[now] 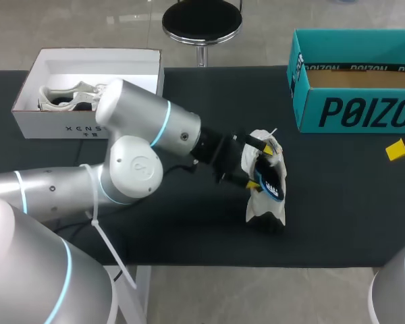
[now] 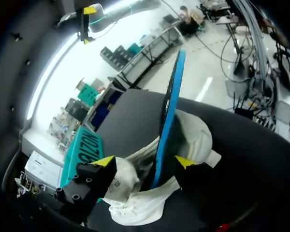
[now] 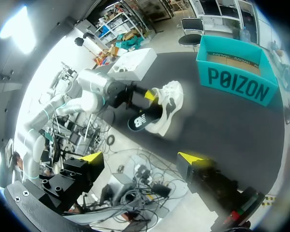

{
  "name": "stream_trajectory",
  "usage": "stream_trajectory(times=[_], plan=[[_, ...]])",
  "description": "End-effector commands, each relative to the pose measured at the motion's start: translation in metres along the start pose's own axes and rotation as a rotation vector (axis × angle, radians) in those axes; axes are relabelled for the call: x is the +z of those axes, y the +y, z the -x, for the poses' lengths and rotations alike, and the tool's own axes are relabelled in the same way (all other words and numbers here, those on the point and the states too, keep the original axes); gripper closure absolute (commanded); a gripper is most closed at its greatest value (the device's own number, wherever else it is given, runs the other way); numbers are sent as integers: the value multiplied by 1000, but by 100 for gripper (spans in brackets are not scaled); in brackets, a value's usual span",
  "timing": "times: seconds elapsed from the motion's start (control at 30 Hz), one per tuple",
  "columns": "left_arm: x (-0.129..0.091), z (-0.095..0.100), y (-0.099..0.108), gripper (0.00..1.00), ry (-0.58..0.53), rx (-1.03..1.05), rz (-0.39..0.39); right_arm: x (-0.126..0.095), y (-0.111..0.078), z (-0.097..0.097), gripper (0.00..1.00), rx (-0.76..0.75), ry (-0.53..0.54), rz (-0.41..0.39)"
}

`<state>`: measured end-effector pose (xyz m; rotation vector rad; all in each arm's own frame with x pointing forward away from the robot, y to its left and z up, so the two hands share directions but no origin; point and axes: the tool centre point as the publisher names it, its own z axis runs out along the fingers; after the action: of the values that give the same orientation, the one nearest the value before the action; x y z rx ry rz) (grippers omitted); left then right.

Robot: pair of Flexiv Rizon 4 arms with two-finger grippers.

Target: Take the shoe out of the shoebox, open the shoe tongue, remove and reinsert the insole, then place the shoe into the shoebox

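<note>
The white shoe (image 1: pixel 262 201) stood tipped up on the black counter (image 1: pixel 189 223), right of the middle. It was well apart from both boxes. The blue-edged insole (image 1: pixel 271 183) stuck up out of its opening. In the left wrist view the insole (image 2: pixel 169 111) rose edge-on between the 2 yellow tips, so its face could not be seen there. How deep it sat inside the shoe (image 2: pixel 135 203) was hidden.

The left end effector (image 1: pixel 255 164) was open at the shoe, with 1 finger on each side of the insole. Its fingers and the insole covered much of the shoe's upper in the head view. The left arm (image 1: pixel 148 125) came in from the lower left.

The white shoebox (image 1: pixel 88 125) sat at the counter's far left corner, open. A second shoe (image 1: pixel 62 98) lay in it, and the arm's elbow hid that shoe's right end. A teal box (image 1: pixel 364 111) stood open at the far right, cut off by the frame. Below it showed a yellow fingertip of the right end effector.

The right end effector (image 3: pixel 141 158) hung off the counter's edge with its fingers spread wide and nothing between them. From there the shoe (image 3: pixel 168 104) and the dark insole (image 3: pixel 142 121) showed small and far. In the head view only a sliver of the rest of the right arm (image 1: pixel 398 287) showed, at the lower right corner.
</note>
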<state>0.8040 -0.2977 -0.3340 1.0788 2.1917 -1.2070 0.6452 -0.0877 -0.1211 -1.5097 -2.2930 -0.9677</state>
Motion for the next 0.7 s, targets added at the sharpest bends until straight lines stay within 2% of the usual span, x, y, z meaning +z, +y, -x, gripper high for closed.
stream_trajectory(times=[0.03,0.2,0.27,0.33,0.47,0.7], plan=[[-5,-2,-2,54,1,-2,-3,0,-9,-2,0,2,-7,20],[-4,-5,-2,64,3,-6,-8,0,-9,-2,0,2,-7,20],[-2,-6,-2,62,8,-4,-8,0,-9,-2,0,2,-7,20],[-1,-6,-2,56,10,-2,-10,0,-9,-2,0,2,-7,20],[2,-7,-4,53,15,-1,-19,0,-9,-2,0,2,-7,20],[5,-8,-8,53,23,-4,-29,0,-9,-2,0,2,-7,20]])
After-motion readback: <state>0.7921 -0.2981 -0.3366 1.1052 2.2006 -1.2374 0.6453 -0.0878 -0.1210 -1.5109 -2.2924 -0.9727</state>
